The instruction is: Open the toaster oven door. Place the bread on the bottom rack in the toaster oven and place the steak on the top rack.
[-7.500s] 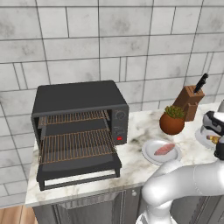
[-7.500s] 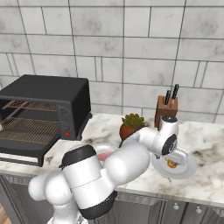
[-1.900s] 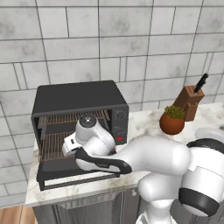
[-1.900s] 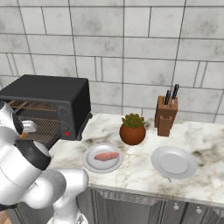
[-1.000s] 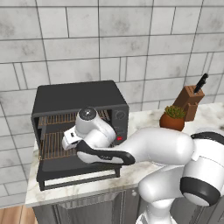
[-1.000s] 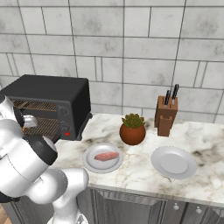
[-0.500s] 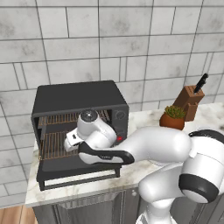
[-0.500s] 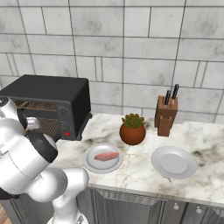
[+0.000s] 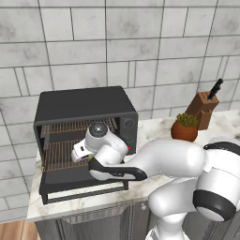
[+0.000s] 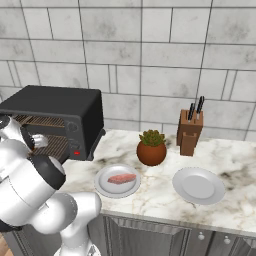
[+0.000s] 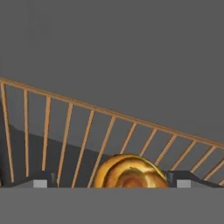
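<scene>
I've got the bread [image 11: 129,172] sitting between my gripper [image 11: 109,181] tips over the copper wire bars of the bottom rack [image 11: 65,131], fingers set wide either side of it, though I can't tell if they're actually pinching it. The hand is reaching into the toaster oven [image 9: 84,105] over the dropped toaster oven door [image 9: 79,190], a touch lower and further out than half a second ago. Off to the right, the steak [image 10: 121,178] lies on its plate [image 10: 102,187], near the potted plant [image 10: 151,146], with an empty plate [image 10: 198,186] beyond.
</scene>
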Tool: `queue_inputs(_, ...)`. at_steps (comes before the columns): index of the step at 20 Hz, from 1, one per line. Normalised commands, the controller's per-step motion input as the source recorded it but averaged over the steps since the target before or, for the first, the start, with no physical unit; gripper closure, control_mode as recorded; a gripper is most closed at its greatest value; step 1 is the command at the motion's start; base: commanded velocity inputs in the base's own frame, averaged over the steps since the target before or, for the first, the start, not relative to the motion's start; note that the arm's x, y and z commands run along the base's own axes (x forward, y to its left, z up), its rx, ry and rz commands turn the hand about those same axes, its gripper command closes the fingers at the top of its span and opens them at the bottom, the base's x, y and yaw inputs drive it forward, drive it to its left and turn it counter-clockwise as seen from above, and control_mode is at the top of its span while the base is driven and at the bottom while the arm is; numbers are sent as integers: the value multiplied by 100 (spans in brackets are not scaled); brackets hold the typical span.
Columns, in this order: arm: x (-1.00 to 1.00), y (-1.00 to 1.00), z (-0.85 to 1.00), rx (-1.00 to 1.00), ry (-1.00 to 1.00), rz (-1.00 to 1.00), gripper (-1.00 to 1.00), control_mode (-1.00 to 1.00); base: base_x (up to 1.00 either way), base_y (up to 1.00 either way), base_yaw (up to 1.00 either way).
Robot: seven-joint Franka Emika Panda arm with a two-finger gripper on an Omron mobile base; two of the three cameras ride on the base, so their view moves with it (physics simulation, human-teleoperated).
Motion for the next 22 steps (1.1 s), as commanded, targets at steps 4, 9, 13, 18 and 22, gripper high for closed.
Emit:
queue_inputs(4, 26, 0, -61, -7, 0, 0, -100, -100, 0, 0, 0)
queue_inputs(9, -13, 0, -28, -10, 0, 6, -100, -100, 0, 0, 0)
queue_inputs(13, -71, 0, 61, -8, 4, 3, -100, -100, 0, 0, 0)
queue_inputs(18, -50, -1, 19, -6, 27, -4, -100, -100, 0, 0, 0)
queue_inputs(22, 14, 0, -33, -3, 25, -22, -100, -100, 0, 0, 0)
